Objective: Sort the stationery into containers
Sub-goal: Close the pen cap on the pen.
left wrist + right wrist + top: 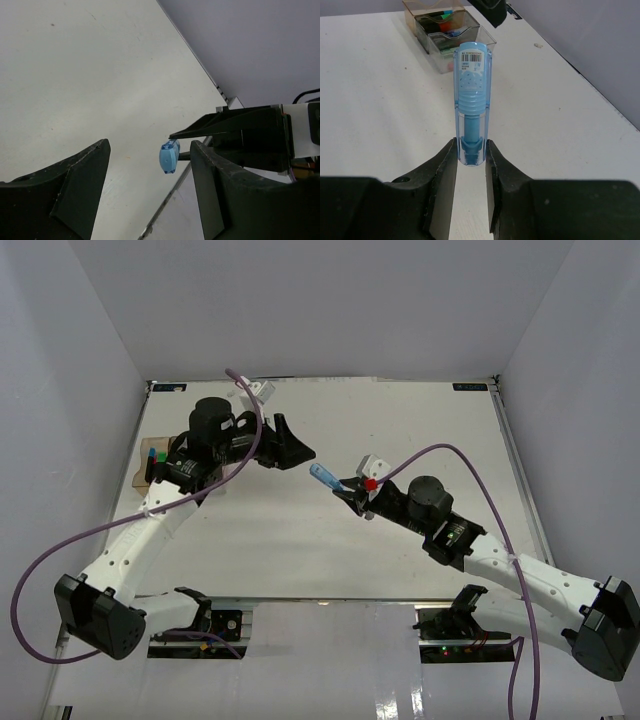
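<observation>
My right gripper (347,490) (470,150) is shut on the lower end of a light-blue stationery piece (322,475) (471,95) in a clear casing with a barcode label. It holds the piece above the table's middle, pointing toward the left arm. My left gripper (295,447) (151,145) is open, its fingers (225,195) spread wide. In the left wrist view the piece's blue end (169,157) floats between them, nearer the right finger and touching neither. The containers (143,468) (447,30) stand at the table's left edge, mostly hidden under the left arm in the top view, with coloured stationery inside.
A purple cable (245,440) loops over the left arm and another (470,465) over the right. The table's far edge (320,380) meets white walls. The left gripper's black tip (492,12) shows just past the containers in the right wrist view.
</observation>
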You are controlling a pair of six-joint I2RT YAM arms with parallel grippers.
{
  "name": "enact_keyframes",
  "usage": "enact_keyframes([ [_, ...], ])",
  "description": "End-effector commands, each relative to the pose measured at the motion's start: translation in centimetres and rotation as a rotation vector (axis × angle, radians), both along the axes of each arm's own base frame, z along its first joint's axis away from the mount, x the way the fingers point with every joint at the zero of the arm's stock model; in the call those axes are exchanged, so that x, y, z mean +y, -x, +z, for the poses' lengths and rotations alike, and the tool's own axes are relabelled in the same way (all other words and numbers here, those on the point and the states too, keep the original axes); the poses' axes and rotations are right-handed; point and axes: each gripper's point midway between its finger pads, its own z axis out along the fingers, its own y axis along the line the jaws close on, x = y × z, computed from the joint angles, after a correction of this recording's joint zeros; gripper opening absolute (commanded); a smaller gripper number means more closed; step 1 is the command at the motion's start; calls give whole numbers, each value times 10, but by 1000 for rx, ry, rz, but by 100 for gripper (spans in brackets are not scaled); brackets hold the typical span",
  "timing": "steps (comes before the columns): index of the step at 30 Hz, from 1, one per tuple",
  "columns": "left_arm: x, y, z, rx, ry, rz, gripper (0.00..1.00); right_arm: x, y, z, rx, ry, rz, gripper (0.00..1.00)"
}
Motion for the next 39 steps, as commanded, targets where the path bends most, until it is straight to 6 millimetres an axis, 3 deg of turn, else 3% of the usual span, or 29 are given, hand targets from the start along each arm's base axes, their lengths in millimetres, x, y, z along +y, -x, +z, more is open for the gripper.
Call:
enact_keyframes([
  [1,-10,26,12,22,13,-168,75,2,1,18,-79,-31,19,8],
  [19,-14,25,-12,143,-21,-186,50,11,-2,15,-102,4,45,8],
  [31,-15,23,-32,187,-46,-179,48,12,-3,18,-106,1,47,8],
  [39,-19,25,-35,200,-45,-197,45,12,-4,18,-104,1,45,8],
])
